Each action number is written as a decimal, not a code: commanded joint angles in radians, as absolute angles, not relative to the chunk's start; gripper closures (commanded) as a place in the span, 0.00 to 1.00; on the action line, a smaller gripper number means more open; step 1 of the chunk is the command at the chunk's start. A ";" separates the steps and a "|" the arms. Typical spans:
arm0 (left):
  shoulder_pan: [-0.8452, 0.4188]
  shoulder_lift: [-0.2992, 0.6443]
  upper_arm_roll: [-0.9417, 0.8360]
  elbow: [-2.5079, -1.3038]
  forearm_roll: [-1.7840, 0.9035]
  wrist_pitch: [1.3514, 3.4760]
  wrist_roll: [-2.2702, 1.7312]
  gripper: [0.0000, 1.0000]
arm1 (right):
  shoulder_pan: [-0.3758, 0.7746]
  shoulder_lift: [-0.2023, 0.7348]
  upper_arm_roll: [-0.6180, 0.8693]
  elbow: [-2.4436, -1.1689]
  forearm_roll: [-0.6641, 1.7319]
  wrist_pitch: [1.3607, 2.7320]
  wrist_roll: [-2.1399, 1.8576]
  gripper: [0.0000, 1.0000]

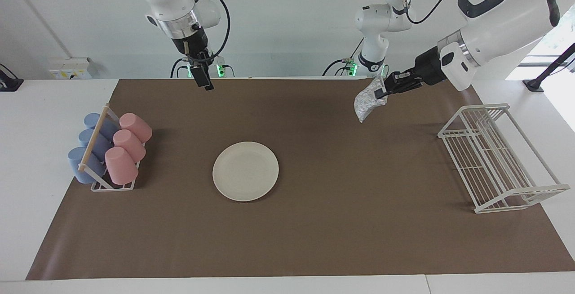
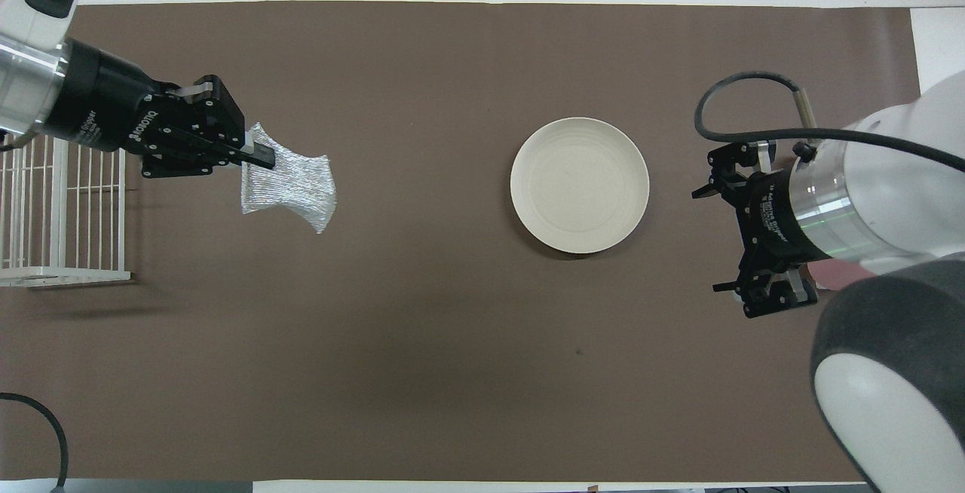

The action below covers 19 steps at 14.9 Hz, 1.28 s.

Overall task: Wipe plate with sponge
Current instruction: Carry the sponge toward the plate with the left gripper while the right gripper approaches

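Sponge (image 1: 367, 100), soft and light, droops from the left gripper (image 1: 382, 91) clamped on its edge; right gripper (image 1: 205, 80), jaws apart, moves.

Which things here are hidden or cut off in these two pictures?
- Cups: overhead view, covered by the right arm; a pink sliver shows.
- Rack: overhead view, cut by the edge and the left arm.
- Sponge corner: both views, hidden inside the left claw.
- Plate underside: hidden in both.
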State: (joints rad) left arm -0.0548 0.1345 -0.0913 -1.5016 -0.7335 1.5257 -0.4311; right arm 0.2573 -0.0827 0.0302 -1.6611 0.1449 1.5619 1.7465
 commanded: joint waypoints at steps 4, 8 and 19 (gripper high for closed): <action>-0.121 -0.162 -0.106 -2.063 -1.142 1.808 -0.191 1.00 | 0.368 -0.121 0.031 -1.723 0.156 1.609 1.864 0.00; -0.202 -0.172 -0.106 -2.175 -1.316 1.873 -0.013 1.00 | 0.374 -0.138 0.035 -1.776 0.291 1.727 1.864 0.00; -0.264 -0.193 -0.106 -2.313 -1.582 1.922 0.232 1.00 | 0.526 -0.187 0.061 -1.954 0.288 1.979 1.985 0.00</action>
State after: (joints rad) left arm -0.2458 -0.1495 -0.1195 -2.2693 -1.5562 1.9072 0.2131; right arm 0.5250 -0.1391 0.0607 -1.8931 0.2745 1.9281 1.9857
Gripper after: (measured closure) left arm 0.956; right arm 0.000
